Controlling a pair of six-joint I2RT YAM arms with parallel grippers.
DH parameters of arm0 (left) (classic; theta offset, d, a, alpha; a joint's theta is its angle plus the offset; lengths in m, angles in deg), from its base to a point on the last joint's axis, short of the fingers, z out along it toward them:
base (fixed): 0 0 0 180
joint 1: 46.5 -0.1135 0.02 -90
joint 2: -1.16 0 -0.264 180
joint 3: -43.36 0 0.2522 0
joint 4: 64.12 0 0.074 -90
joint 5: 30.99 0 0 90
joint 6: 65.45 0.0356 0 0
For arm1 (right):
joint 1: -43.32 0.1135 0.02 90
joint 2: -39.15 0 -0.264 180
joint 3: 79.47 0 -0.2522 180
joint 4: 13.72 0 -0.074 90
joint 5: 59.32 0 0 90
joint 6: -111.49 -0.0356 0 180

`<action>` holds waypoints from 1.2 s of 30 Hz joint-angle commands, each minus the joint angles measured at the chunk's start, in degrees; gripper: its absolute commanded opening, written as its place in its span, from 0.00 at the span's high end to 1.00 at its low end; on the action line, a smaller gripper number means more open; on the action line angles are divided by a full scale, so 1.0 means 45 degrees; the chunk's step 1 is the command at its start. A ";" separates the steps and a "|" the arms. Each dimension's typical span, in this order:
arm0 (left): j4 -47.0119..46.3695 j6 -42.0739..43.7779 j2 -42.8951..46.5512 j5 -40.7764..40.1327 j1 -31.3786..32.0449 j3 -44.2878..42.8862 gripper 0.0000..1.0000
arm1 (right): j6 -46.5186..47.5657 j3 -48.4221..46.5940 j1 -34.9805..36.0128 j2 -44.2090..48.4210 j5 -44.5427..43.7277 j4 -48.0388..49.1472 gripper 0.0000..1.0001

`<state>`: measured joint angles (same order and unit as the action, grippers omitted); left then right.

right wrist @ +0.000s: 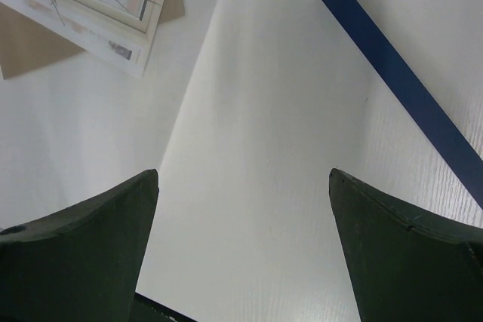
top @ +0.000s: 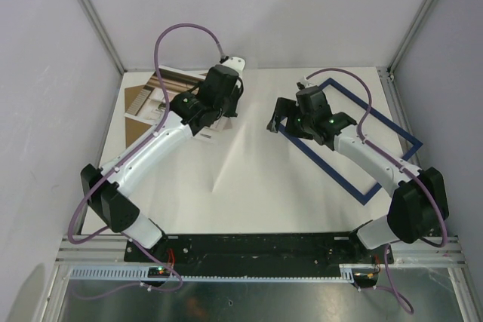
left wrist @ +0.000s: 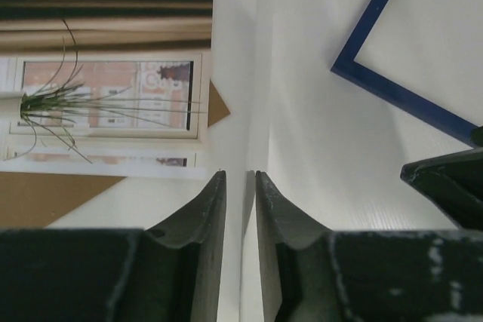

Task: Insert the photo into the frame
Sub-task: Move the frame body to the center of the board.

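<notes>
The photo (top: 167,82), a window scene with striped curtains and a spindly plant, lies at the far left on a brown backing board (top: 138,103), partly hidden by my left arm. It also shows in the left wrist view (left wrist: 113,96) and the right wrist view (right wrist: 98,5). The navy-blue frame (top: 400,132) lies flat at the right, blue face up, and shows in both wrist views (left wrist: 392,93) (right wrist: 407,87). My left gripper (top: 217,116) (left wrist: 238,175) hovers by the photo's near right corner, almost shut, with a thin clear sheet between the fingers. My right gripper (top: 275,122) (right wrist: 245,175) is wide open and empty over the frame's left corner.
The white table (top: 241,186) sits between grey walls with metal posts at the back corners. The brown backing board sticks out from under the photo (left wrist: 45,194) (right wrist: 30,43). My right gripper's finger shows at the right edge of the left wrist view (left wrist: 453,186).
</notes>
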<state>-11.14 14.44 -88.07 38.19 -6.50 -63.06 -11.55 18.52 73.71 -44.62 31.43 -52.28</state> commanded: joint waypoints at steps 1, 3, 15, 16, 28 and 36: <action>0.0853 -0.0247 0.0147 -0.0095 -0.0188 0.0187 0.72 | -0.0214 -0.0009 0.0114 -0.0066 -0.0012 0.0489 0.01; 0.0908 -0.0208 0.0075 -0.0177 -0.0216 0.0056 0.71 | -0.0216 -0.0009 0.0119 -0.0059 -0.0026 0.0505 0.01; 0.1416 -0.0023 -0.0488 -0.0040 -0.0430 -0.0813 0.72 | 0.0160 -0.0009 -0.0100 -0.0061 -0.0341 0.0183 0.01; 0.1506 0.0008 -0.0505 -0.0011 -0.0452 -0.0931 0.69 | 0.0216 -0.0009 -0.0156 -0.0039 -0.0440 0.0132 0.01; 0.2346 0.0321 -0.1017 0.0330 -0.0572 -0.2291 0.64 | 0.0434 -0.0019 -0.0330 0.0088 -0.0478 -0.0118 0.01; 0.2643 0.0438 -0.1173 0.0260 -0.0583 -0.2850 0.69 | 0.0482 -0.0010 -0.0329 0.0164 -0.0528 -0.0225 0.01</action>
<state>-0.15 14.73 -93.17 38.80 -8.77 -72.11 -10.35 18.52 72.14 -44.75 30.03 -53.22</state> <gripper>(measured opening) 0.319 0.991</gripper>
